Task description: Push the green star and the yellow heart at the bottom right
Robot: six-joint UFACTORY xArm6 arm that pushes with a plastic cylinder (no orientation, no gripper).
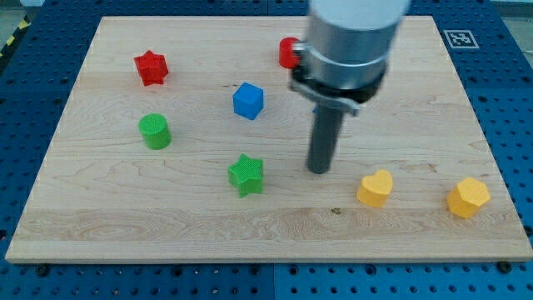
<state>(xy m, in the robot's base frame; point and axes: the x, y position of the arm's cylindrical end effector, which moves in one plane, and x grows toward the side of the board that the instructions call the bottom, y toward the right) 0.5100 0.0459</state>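
While touching no block, my tip [319,170] rests bare between green star [246,174] and yellow heart [375,188]

No words or numbers I can read, only a black-and-white square marker [460,38] just beyond the board's [166,225] top right corner

Lighting: bright, even, overhead; soft short shadows beside blocks on wooden board [117,217]. Arm housing [350,37] blurred.
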